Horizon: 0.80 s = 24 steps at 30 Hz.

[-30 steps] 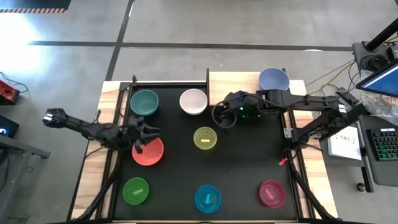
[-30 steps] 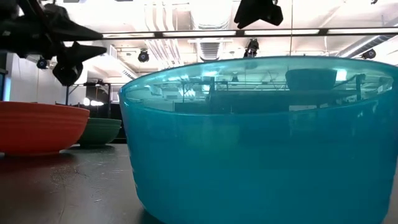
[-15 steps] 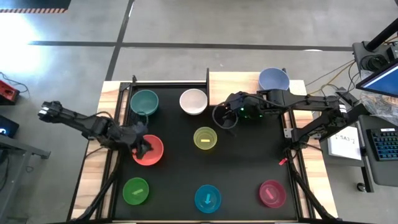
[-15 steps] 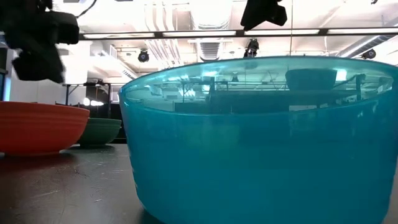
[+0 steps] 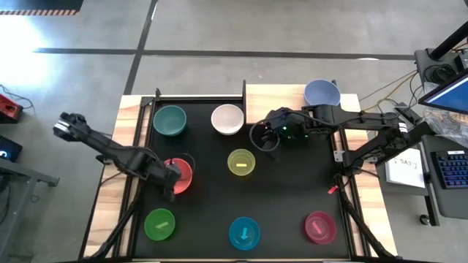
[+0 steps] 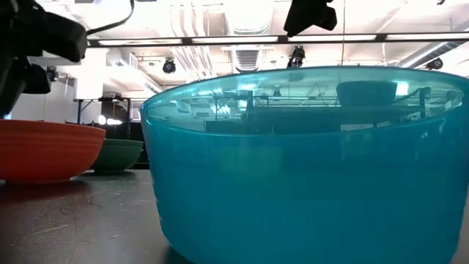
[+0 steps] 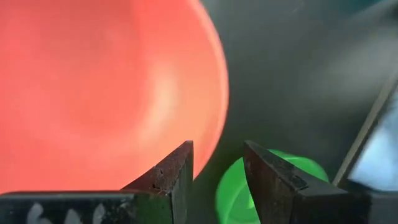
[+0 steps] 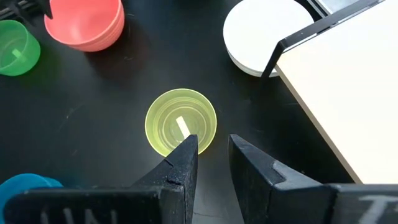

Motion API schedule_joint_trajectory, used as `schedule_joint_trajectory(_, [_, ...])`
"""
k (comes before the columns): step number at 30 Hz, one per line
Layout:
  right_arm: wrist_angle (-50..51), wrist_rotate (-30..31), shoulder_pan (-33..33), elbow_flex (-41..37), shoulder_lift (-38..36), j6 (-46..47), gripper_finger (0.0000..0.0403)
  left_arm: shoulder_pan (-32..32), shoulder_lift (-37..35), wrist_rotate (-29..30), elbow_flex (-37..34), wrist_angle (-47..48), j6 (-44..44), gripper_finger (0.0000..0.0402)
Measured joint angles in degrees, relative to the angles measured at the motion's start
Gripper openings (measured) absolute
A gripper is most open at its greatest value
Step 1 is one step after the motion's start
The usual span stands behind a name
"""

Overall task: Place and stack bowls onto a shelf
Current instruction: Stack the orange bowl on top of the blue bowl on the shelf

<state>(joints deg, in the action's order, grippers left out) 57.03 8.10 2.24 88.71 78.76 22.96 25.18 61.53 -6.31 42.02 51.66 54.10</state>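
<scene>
The red bowl sits on the black tabletop at the left. My left gripper is open over the bowl's near rim. In the left wrist view its fingers stand on either side of the rim. My right gripper is open and empty, hovering between the white bowl and the yellow bowl. The pale blue bowl sits on the wooden shelf at the far right. The teal, green, cyan and magenta bowls rest on the tabletop. My left gripper comes at the red bowl from above, one finger over its inside and the other outside the rim. I cannot tell whether either finger touches the bowl.
The cyan bowl fills the low view, with the red bowl and the teal bowl behind it. A keyboard and papers lie beyond the table's right edge. The shelf's black support bar shows beside the white bowl.
My left gripper has moved from the red bowl's far side toward the table's near edge and now stands over the bowl's near rim. It has turned as it went. The bowls have stayed where they were.
</scene>
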Motion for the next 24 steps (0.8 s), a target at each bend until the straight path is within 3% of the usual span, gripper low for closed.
schedule_joint_trajectory(9, [-0.02, -0.02, 0.00, 0.00, 0.04, 0.02, 0.0080, 3.29, 6.61, 5.86, 3.33, 1.26, -5.66, 0.0123])
schedule_joint_trajectory(20, [-0.06, -0.03, 0.00, 0.00, 0.07, 0.57, 0.0080, 4.04, 12.78, 5.79, 1.05, 1.27, -8.33, 0.0122])
schedule_joint_trajectory(24, [-0.06, -0.04, 0.00, 0.00, 0.07, 0.61, 0.0080, 4.05, 14.41, 5.77, 1.05, 0.80, -10.76, 0.0094])
